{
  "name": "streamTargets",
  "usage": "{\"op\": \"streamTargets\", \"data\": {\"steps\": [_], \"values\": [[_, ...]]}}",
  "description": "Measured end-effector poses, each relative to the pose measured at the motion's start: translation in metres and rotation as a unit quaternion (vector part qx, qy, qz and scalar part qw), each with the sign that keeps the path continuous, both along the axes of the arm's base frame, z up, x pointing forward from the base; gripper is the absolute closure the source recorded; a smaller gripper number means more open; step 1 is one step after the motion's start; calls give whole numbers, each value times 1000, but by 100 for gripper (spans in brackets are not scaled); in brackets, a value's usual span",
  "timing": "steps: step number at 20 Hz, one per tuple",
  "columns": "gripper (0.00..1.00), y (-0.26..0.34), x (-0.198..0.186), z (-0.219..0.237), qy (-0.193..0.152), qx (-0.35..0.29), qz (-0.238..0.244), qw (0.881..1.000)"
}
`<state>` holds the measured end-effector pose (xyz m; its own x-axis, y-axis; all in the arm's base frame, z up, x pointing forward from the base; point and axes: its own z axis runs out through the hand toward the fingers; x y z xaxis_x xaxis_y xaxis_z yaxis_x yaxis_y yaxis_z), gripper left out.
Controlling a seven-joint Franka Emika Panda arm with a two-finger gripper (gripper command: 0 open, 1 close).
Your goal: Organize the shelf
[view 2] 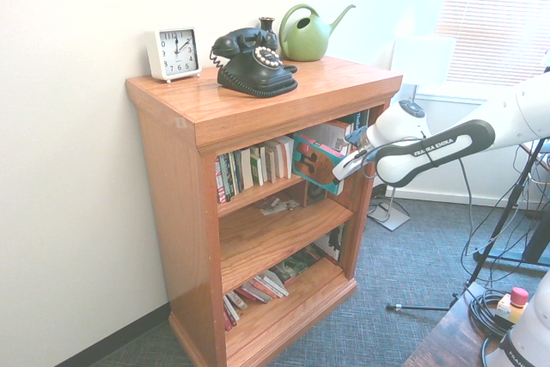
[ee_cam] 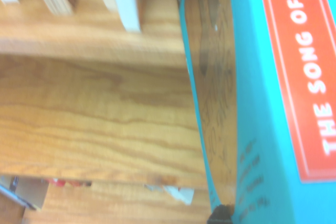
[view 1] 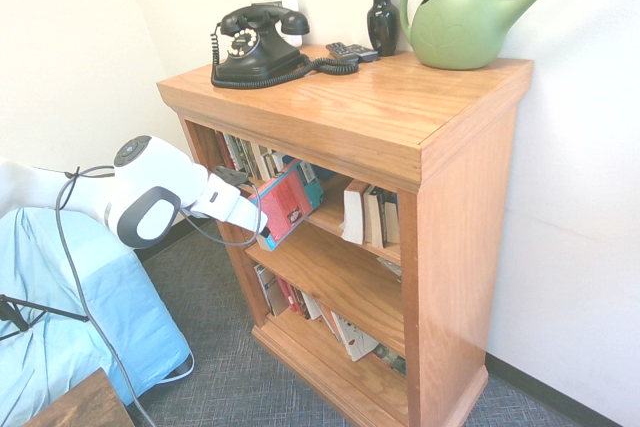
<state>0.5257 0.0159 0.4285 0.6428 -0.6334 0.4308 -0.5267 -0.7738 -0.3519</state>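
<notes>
In the second exterior view, the white arm's two-finger gripper (view 2: 337, 180) is reaching in from the right and holding the near, lower corner of a thin blue book with an orange-red cover (view 2: 316, 161), which is jutting tilted out of the top tier of the orange-brown oak-grain bookcase (view 2: 176, 212). The book is held between the fingertips, its long axis seemingly running inward, while a row of upright pale-spined books (view 2: 262, 165) is standing just beyond its left side, so the coming push probably needs aligning with that row.
</notes>
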Motion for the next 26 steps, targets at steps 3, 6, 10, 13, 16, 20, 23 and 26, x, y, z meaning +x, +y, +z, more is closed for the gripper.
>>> {"op": "streamTargets", "data": {"steps": [3, 6, 10, 13, 16, 20, 23, 26], "values": [[100, 3, 14, 3, -18, -5, -1, 1000], [100, 8, 27, -1, -32, -13, -2, 999], [100, 24, 36, -6, -49, -14, -2, 999], [100, 34, 42, -9, -58, -17, -6, 998], [100, 40, 51, -11, -65, -20, -11, 998], [100, 39, 63, -10, -74, -26, -15, 997], [0, 35, 72, -11, -79, -31, -17, 996], [0, 35, 76, -12, -81, -35, -17, 996]]}}
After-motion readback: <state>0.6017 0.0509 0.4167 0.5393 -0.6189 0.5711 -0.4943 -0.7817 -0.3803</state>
